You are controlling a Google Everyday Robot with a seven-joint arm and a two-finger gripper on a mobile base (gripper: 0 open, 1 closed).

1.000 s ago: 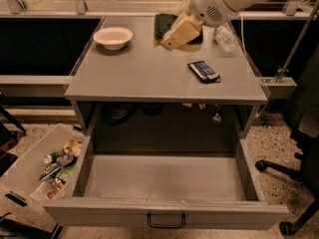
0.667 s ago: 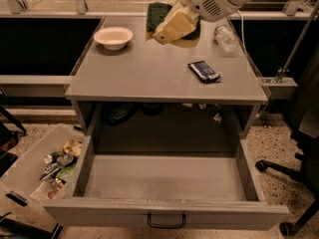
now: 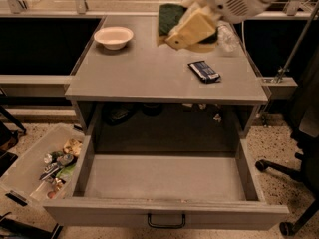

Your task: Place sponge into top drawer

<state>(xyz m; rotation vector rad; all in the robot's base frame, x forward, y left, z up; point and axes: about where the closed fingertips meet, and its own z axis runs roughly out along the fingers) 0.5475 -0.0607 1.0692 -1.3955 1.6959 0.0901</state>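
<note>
the gripper is up at the far right of the worktop, and its fingers are pinching the sponge. nothing else holds the sponge up. it hangs tilted above the surface, dark green scrub side towards the camera and the yellow foam turned away. it looks lifted high so it can pass over the worktop's front edge on the way to the top drawer.

the drawer is pulled well out below the worktop with its handle facing forward. the opening is wide and nothing lies on its grey floor, so a drop almost anywhere inside should work. the sponge is well apart from it, above and behind.

on the worktop a white bowl sits at the back left and looks empty. a dark blue wrapper lies flat just below the sponge. on the floor to the left, a clear bin holds mixed clutter at one end.
</note>
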